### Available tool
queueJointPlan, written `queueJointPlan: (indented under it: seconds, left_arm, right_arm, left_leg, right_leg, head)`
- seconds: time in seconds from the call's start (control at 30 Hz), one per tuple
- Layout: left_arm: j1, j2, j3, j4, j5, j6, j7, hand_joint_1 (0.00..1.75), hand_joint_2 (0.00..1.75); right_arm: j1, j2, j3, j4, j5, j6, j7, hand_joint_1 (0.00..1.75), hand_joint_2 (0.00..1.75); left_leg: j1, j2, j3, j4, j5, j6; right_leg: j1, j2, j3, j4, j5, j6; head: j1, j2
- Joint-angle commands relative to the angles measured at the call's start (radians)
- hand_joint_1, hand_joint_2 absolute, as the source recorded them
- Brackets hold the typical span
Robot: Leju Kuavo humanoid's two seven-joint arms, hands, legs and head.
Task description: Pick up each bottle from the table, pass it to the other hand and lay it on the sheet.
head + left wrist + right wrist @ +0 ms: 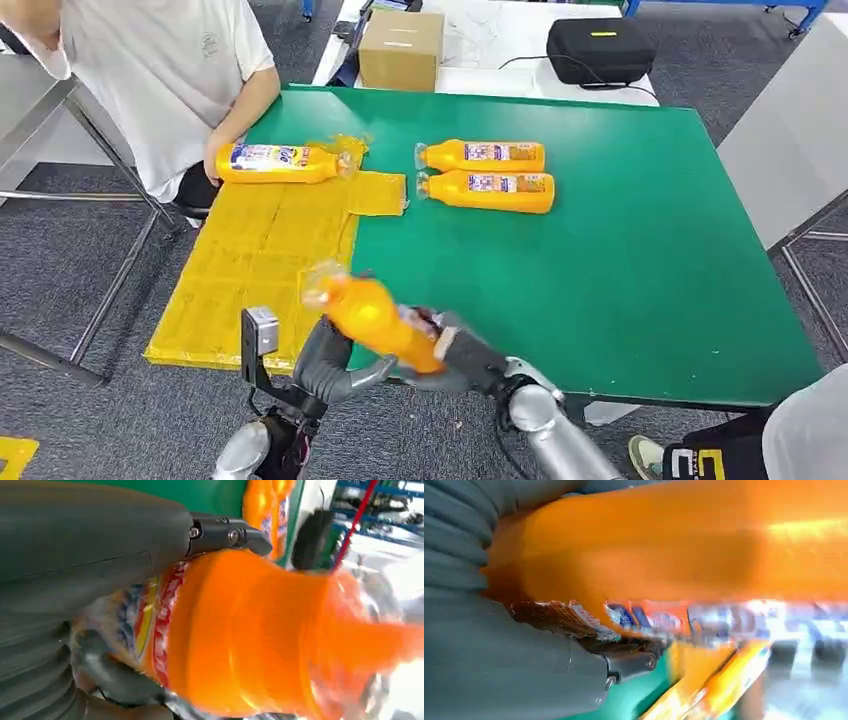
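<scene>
An orange bottle [375, 320] hangs tilted over the near edge of the green table [650, 250], cap end up and to the left. My left hand [328, 365] grips it from the left and my right hand [465, 360] holds its lower end from the right. In the left wrist view the thumb [225, 534] lies over the bottle [260, 635]. The right wrist view has the bottle [674, 545] pressed against my right hand [499, 655]. Two more orange bottles [482, 156] [490, 190] lie side by side mid-table. A further bottle [275, 163] lies on the yellow sheet [250, 270].
A person in a white shirt [170, 70] sits at the far left with a hand [215, 160] at the bottle on the sheet. A cardboard box [400, 50] and a black case [600, 50] stand beyond the table. Another person's shoe [645, 455] is at the near right.
</scene>
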State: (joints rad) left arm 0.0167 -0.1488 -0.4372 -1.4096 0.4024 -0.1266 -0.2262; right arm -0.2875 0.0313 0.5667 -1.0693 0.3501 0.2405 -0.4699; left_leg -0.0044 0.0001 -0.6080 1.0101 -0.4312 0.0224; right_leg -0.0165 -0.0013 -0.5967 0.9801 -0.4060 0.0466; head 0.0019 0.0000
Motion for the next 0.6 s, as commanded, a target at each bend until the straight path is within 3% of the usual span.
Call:
queueJointPlan:
  seconds: [0.03, 0.57, 0.6]
  left_arm:
    - [-0.067, 0.034, -0.07, 0.011, -0.019, 0.004, -0.007, 0.0, 1.75]
    - [-0.077, 0.043, -0.098, 0.044, 0.005, 0.002, 0.023, 0.0, 1.75]
    - [-0.078, 0.039, -0.096, 0.054, 0.009, 0.012, 0.03, 1.26, 1.75]
  right_arm:
    - [-0.088, -0.028, 0.205, 0.164, 0.102, -0.1, -0.063, 1.75, 1.75]
    - [-0.096, 0.021, 0.147, 0.209, 0.041, -0.098, -0.044, 1.75, 1.75]
    - [-0.092, 0.026, 0.134, 0.202, 0.027, -0.095, -0.046, 1.75, 1.75]
  left_leg:
    - [0.0, 0.0, 0.001, 0.0, 0.0, 0.0]
    - [0.0, 0.001, 0.001, 0.0, 0.0, -0.001]
    - [0.0, 0.001, 0.001, 0.0, 0.0, -0.001]
  right_leg:
    - [0.0, 0.0, 0.001, 0.0, 0.0, -0.001]
    - [0.0, 0.001, 0.001, 0.0, 0.0, -0.001]
    - [0.001, 0.0, 0.001, 0.0, 0.0, -0.001]
  head:
    - [0.0, 0.0]
    - [0.0, 0.0]
    - [0.0, 0.0]
